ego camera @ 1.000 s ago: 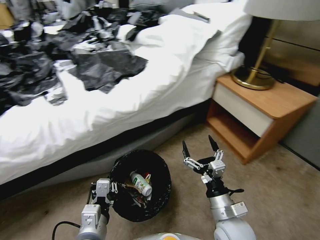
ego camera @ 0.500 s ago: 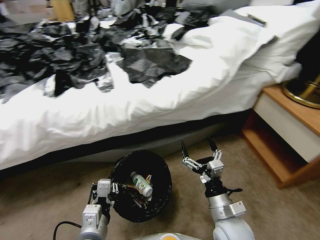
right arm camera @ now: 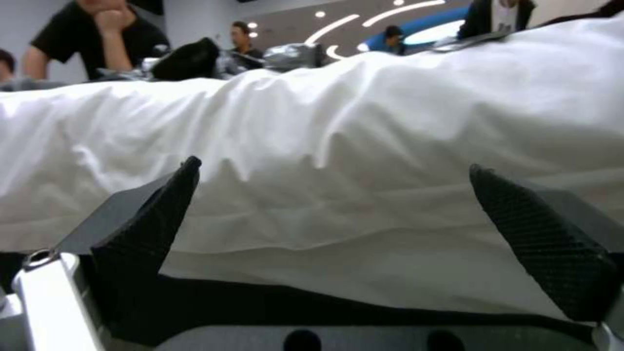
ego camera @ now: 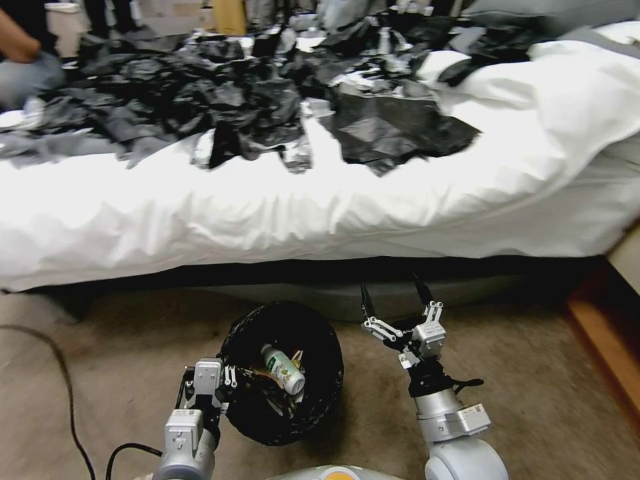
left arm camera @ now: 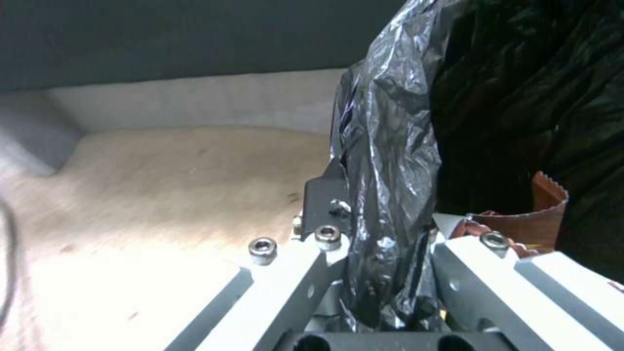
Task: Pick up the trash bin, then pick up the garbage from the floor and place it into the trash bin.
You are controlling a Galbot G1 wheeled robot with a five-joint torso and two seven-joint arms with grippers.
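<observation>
The view has swung along the bed point(ego camera: 267, 220); the nightstand has slipped off to the right, while both arms sit as before. The left gripper point(ego camera: 215, 387) pinches the bagged rim of the trash bin point(ego camera: 320, 393), a red-brown wrapper just inside its fingers. The right gripper point(ego camera: 395, 308), fingers spread and empty, hangs beside the bin. Risk: the slick bag sliding from that pinch, tipping the litter out.

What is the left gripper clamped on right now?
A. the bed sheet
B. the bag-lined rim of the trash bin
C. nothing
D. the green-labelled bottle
B: the left gripper is shut on the black-bagged rim of the trash bin; the right gripper hangs open.
</observation>
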